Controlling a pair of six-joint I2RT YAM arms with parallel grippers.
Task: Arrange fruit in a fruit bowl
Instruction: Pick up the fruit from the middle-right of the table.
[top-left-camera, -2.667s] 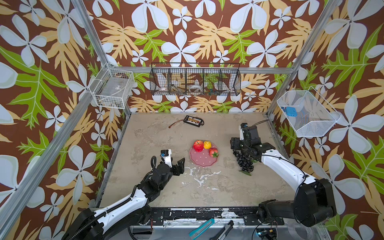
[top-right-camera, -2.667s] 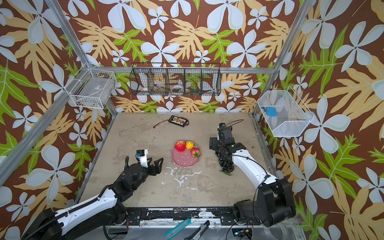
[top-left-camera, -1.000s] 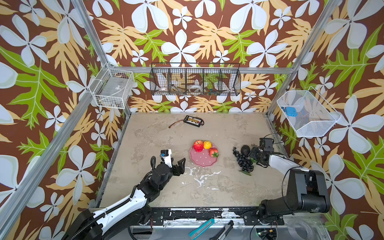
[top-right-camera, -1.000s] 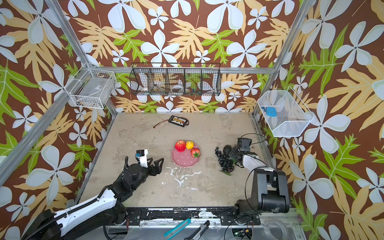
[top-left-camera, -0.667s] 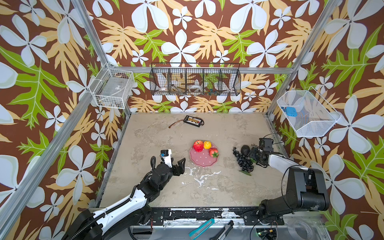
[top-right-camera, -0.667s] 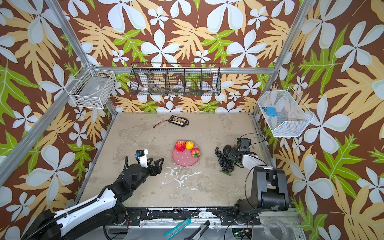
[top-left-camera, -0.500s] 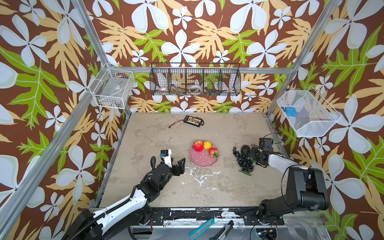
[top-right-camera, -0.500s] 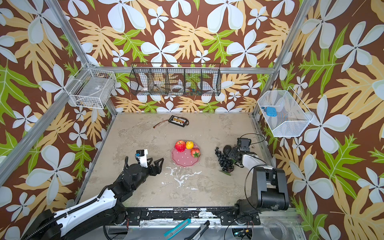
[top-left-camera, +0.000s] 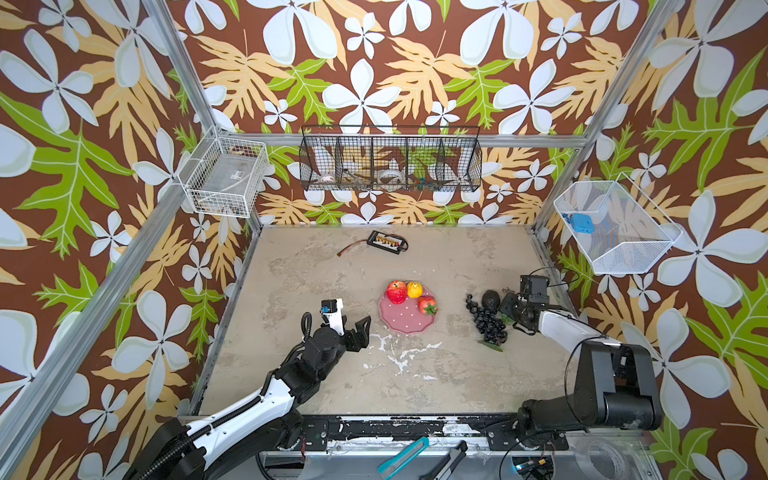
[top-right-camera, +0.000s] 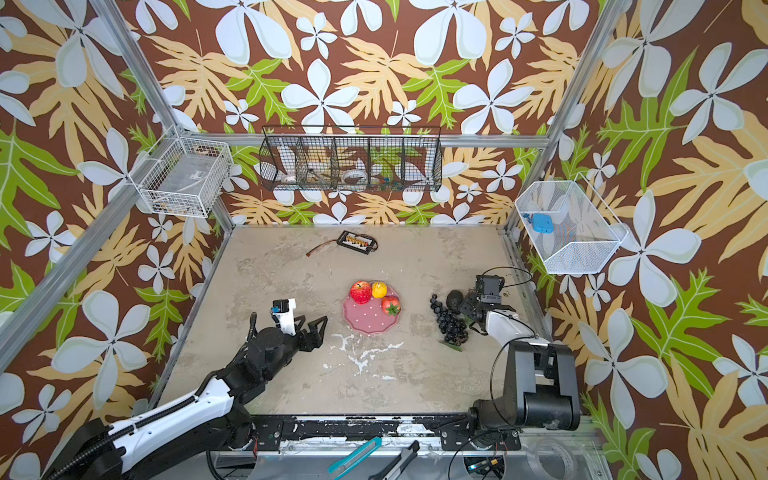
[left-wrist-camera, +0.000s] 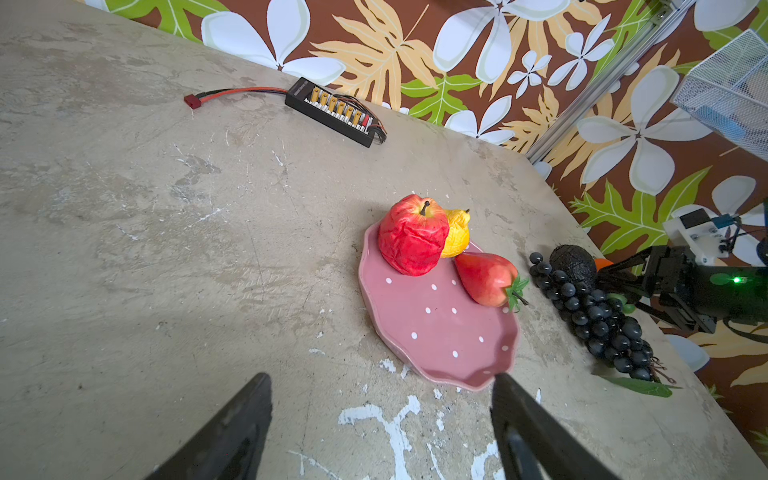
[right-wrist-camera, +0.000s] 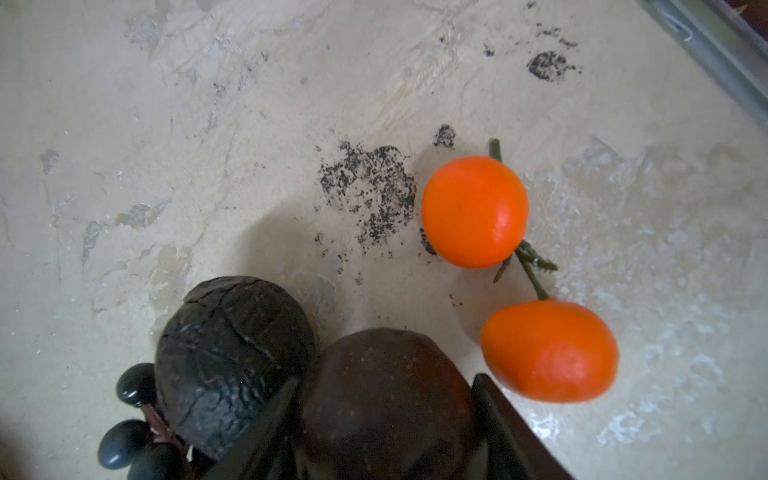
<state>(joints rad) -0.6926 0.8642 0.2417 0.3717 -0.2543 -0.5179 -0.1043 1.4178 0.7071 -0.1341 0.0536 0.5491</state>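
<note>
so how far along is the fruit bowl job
Done: the apple, pear and strawberry sit in the pink bowl. In hand: the right claw straddles the dark purple fruit, grip unclear. To do: that fruit, the avocado, grape bunch and two oranges lie on the table.

left claw (top-left-camera: 356, 326) splayed wide, right claw (top-left-camera: 508, 312) low, jaws narrower

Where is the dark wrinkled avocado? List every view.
In a top view: avocado right of the pink dotted dish.
In a top view: same place.
Left wrist: avocado beyond the black grape bunch.
Right wrist: avocado beside the dark purple fruit.
Shared landmark: the black grape bunch.
</note>
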